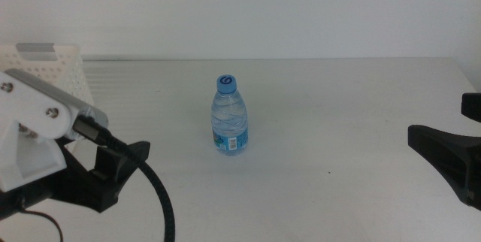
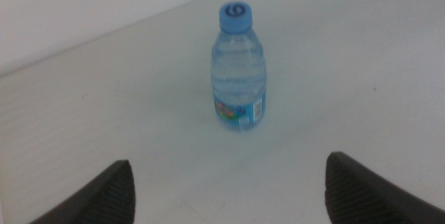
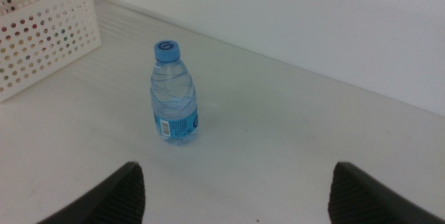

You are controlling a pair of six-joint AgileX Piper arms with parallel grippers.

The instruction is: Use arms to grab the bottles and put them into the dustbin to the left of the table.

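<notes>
Dustbin: white rectangular plastic basket with perforated walls (image 1: 46, 68), at the far left edge of the worktop in the middle view. In the right wrist view (image 3: 42, 33) small coloured shapes show through its wall holes; what they are cannot be told.

Left arm: white blocky housing with a thick black cable (image 1: 34, 133), entering from the left of the middle view, in front of the basket.

Left gripper: black forked gripper (image 2: 229, 193), jaws spread wide apart and holding nothing. It is raised above the worktop, pointing toward the bottle, well short of it.

Bottle: clear plastic water bottle with a blue cap and blue label (image 1: 228, 116), standing upright on the worktop near the centre of the middle view. It is well apart from the basket, to the basket's right. It also shows upright in the left wrist view (image 2: 239, 67) and the right wrist view (image 3: 173, 93). Nothing touches it.

Worktop: plain white flat surface (image 1: 338, 122), carrying the basket and the bottle.

Right gripper: black forked gripper (image 3: 236, 193), jaws spread wide apart and empty. It shows at the right edge of the middle view (image 1: 449, 155), well apart from the bottle and facing it.
</notes>
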